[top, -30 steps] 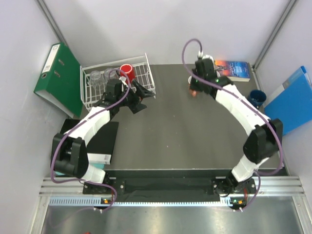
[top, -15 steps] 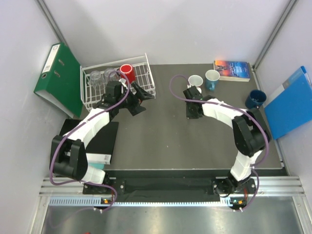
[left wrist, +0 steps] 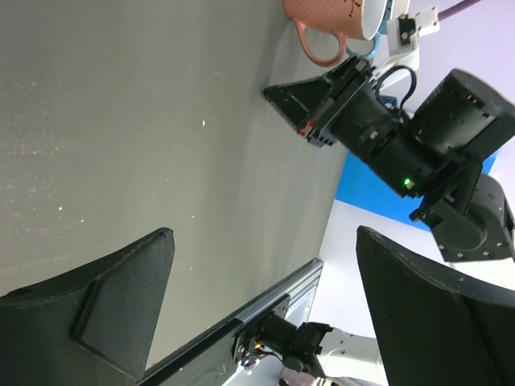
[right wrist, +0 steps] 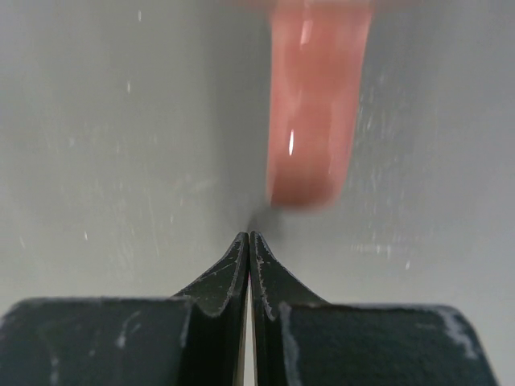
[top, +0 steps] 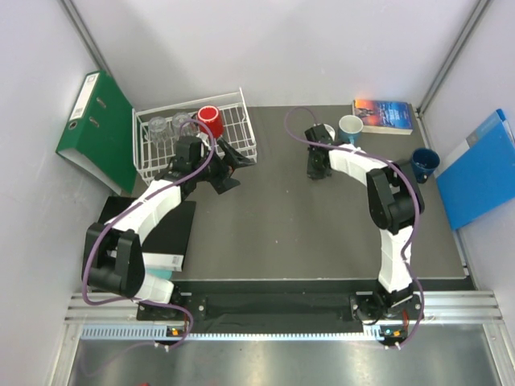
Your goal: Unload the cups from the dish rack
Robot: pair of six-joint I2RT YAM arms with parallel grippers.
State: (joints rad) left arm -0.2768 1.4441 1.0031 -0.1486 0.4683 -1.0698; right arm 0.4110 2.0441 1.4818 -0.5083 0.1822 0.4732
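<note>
The white wire dish rack (top: 229,121) stands at the back left and holds a red mug (top: 209,121) and two clear tumblers (top: 158,127). My left gripper (top: 229,163) is open and empty, just in front of the rack's right end. An orange mug (left wrist: 334,20) stands at the back middle, mostly hidden under my right wrist in the top view. Its handle (right wrist: 315,112) is just past my right gripper (right wrist: 249,235), which is shut and empty, tips near the table (top: 315,166). A light blue mug (top: 350,126) and a dark blue mug (top: 424,161) stand to the right.
A green binder (top: 100,129) leans against the left wall beside the rack. A book (top: 385,115) lies at the back right and a blue folder (top: 479,165) at the right edge. A black pad (top: 165,233) lies near the left arm.
My right arm has folded its elbow to the right, and its gripper has come down near the table so the wrist now covers the orange mug. My left arm has hardly moved.
</note>
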